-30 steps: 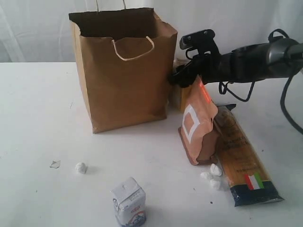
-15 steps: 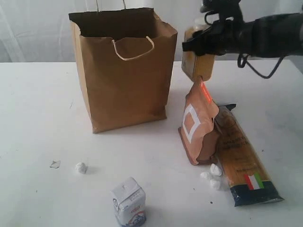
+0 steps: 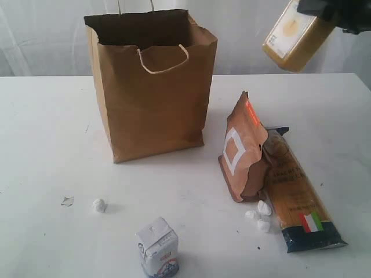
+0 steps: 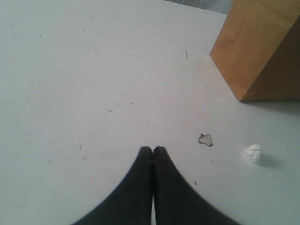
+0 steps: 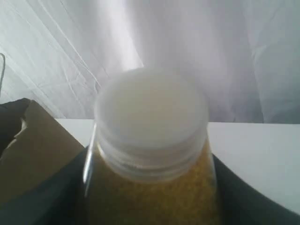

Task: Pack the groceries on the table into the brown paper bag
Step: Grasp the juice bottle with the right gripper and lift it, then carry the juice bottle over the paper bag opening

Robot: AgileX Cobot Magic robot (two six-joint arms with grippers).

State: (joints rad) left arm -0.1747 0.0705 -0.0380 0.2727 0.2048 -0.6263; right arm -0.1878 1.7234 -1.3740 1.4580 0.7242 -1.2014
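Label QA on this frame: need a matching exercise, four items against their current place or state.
Items:
1. jar
2. brown paper bag
3. small white carton
4. long pasta packet

States:
A. lying flat on the table
B. up in the air, tilted
C. standing on the table, top open
D. standing alone, nearest the exterior camera

Pairs: 1-B, 2-C, 3-D, 4-A
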